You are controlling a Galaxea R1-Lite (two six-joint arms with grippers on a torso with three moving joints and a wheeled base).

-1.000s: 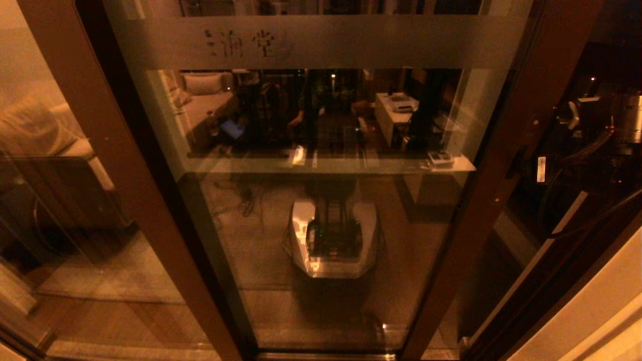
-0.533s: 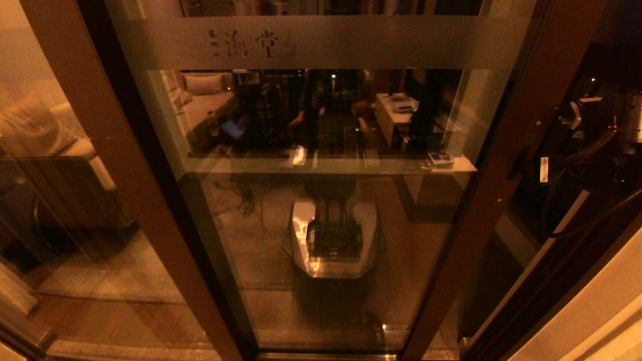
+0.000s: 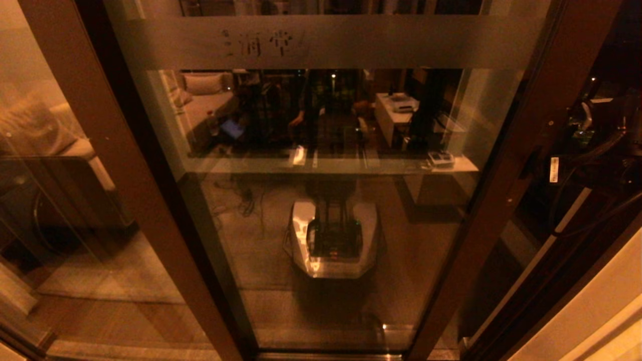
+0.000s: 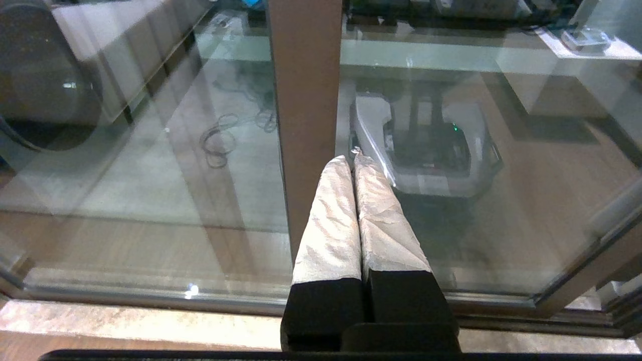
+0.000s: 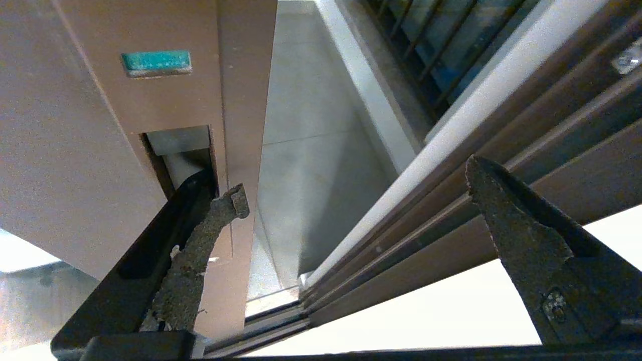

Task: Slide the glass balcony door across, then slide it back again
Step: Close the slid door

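The glass balcony door (image 3: 321,200) fills the space before me, its frosted lettered band (image 3: 321,42) near the top and its right stile (image 3: 506,190) close to the outer frame (image 5: 451,200), a narrow gap open between them. My right gripper (image 5: 351,195) has its fingers spread apart; one finger (image 5: 200,240) sits hooked in the recessed handle (image 5: 180,155) on the stile, the other beside the frame. My left gripper (image 4: 354,160) rests low before a brown stile (image 4: 306,100), fingers pressed together and empty.
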